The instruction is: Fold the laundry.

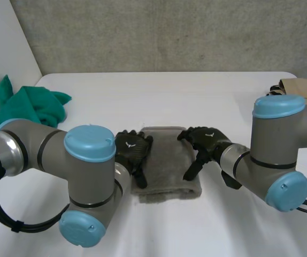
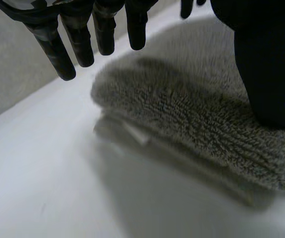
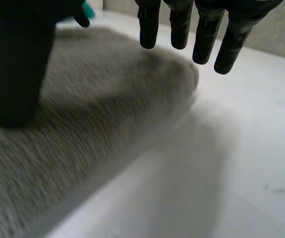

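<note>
A grey towel lies folded into a thick rectangle at the middle of the table. My left hand rests at its left edge, fingers straight and open; in the left wrist view its fingers hang just above the folded towel and the thumb presses on the pile. My right hand is over the towel's right edge, open as well. The right wrist view has its fingers straight above the towel and the thumb resting on the cloth.
A crumpled green cloth lies at the table's far left. A brown paper item sits at the far right edge. Bare white table stretches behind the towel, and a grey wall rises beyond it.
</note>
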`<state>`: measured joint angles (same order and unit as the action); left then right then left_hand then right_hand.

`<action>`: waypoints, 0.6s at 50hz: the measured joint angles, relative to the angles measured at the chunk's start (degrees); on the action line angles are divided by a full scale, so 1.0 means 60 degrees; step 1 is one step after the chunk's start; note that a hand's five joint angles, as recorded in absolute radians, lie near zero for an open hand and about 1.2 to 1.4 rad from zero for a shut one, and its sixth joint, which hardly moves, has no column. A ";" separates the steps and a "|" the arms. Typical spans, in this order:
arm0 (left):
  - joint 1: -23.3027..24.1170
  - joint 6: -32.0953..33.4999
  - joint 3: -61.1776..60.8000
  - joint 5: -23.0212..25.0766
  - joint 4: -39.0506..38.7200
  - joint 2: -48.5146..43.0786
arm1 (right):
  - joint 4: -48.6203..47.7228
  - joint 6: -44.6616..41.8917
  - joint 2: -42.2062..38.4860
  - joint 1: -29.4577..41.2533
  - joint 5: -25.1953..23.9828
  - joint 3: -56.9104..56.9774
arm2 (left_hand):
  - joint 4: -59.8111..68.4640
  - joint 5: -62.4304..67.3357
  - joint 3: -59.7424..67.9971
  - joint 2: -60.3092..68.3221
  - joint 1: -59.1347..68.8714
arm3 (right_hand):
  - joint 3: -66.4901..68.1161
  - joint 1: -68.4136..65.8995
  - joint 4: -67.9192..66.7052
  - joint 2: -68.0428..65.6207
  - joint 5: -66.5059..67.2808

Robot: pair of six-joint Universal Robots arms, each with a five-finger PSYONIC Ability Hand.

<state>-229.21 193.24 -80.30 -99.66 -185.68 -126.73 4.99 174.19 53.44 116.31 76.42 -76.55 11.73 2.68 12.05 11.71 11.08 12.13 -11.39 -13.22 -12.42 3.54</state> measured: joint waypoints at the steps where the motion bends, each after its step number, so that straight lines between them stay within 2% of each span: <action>1: -0.0003 0.0057 -0.0007 -0.0031 0.0013 -0.0012 | 0.0011 -0.0074 -0.0038 0.0005 0.0014 0.0014 | 0.0000 0.0000 0.0000 0.0000 0.0000 | 0.0000 0.0000 0.0001 0.0000 0.0001; 10: 0.0093 0.0706 -0.0126 -0.0130 0.0039 -0.0001 | 0.0114 -0.1534 -0.0335 0.0283 0.0595 0.0162 | -0.0020 0.0001 -0.0001 -0.0021 -0.0008 | 0.0000 0.0142 0.0000 -0.0001 -0.0001; 18: 0.0107 0.0631 -0.0028 0.0761 -0.0031 0.1145 | -0.0945 -0.1548 0.1147 0.0470 0.0772 -0.0681 | -0.0020 -0.0022 -0.0001 -0.0021 -0.0036 | 0.0000 0.0142 0.0000 -0.0001 -0.0040; 24: -0.0460 0.0263 0.0060 0.2741 0.0132 0.2877 | -0.3032 -0.1319 0.2769 0.0624 0.0703 -0.2840 | -0.0018 -0.0022 -0.0001 -0.0020 -0.0008 | -0.0001 0.0142 0.0000 0.0000 -0.0040; 30: -0.1087 -0.0592 0.0333 0.4807 0.0842 0.3822 | -0.4448 -0.1360 0.3054 0.1321 0.0720 -0.4596 | -0.0012 -0.0022 -0.0001 -0.0018 -0.0002 | -0.0001 0.0142 0.0000 -0.0001 -0.0040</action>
<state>-235.73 189.69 -78.31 -70.82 -180.63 -103.80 -21.70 166.03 71.77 124.23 80.73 -104.12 11.66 2.55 12.05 11.60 11.07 12.12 -10.54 -13.22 -12.42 3.30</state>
